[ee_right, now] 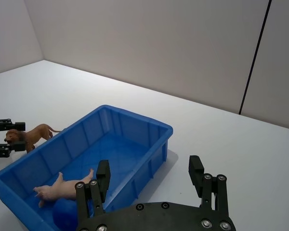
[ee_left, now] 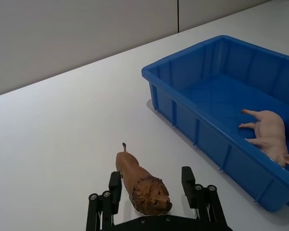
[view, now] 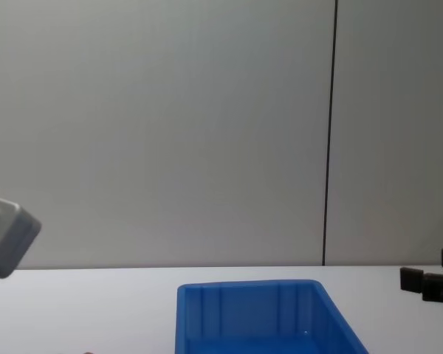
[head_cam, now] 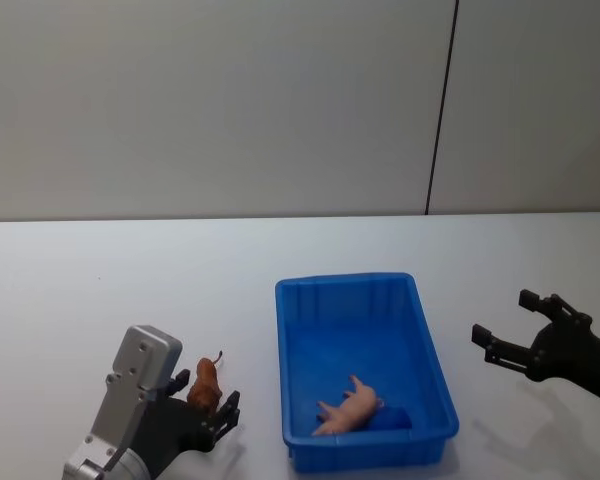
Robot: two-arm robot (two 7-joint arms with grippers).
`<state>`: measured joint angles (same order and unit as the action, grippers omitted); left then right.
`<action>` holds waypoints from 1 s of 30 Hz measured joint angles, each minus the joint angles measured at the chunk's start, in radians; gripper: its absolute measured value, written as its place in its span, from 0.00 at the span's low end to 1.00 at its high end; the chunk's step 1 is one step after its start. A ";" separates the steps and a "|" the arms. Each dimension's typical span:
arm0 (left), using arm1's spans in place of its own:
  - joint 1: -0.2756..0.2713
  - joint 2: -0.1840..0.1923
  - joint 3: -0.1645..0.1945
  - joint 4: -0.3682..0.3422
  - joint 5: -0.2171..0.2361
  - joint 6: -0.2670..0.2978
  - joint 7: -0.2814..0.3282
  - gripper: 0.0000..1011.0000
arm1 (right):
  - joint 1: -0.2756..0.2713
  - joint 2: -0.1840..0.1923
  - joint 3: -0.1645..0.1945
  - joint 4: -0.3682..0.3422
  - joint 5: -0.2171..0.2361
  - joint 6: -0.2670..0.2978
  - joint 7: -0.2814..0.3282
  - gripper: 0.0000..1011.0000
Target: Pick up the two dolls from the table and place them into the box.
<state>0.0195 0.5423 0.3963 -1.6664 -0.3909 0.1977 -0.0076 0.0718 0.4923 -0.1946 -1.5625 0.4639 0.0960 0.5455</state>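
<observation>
The left hand is spread wide around a brown lion doll standing on the white surface, fingers either side without touching. Beyond it to its right sits the blue box, unmarked, holding a pink pig doll. The right hand hovers released beside the box's right side.

blue bin, white table, two toy animals: colours only.
box is bright blue, plain, w/ vertical ribs seen on inner walls; a separate round blue object is seen inside at its near end. table is plain white, no pattern. lion doll is tan-orange w/ darker brown mane. pig doll is pale pink throughout. left gripper fingers are black, its wrist housing silver-grey. right gripper is all black. wall is flat grey w/ one dark vertical seam.
</observation>
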 joint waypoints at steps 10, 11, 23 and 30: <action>-0.020 -0.016 -0.002 0.027 0.017 0.004 -0.035 0.50 | 0.000 0.000 0.000 0.000 0.000 0.000 0.000 0.99; -0.021 -0.017 -0.003 0.028 0.018 0.005 -0.036 0.48 | 0.000 0.000 0.000 0.000 0.000 0.000 0.000 0.99; -0.040 -0.025 -0.013 0.030 0.043 0.008 -0.059 0.41 | 0.000 0.000 0.000 0.000 0.000 0.000 0.000 0.99; -0.066 -0.030 -0.025 0.014 0.070 -0.001 -0.069 0.41 | 0.000 0.000 0.000 0.000 0.000 0.000 0.000 0.99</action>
<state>-0.0461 0.5123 0.3708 -1.6527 -0.3211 0.1970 -0.0765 0.0719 0.4922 -0.1947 -1.5625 0.4639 0.0959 0.5455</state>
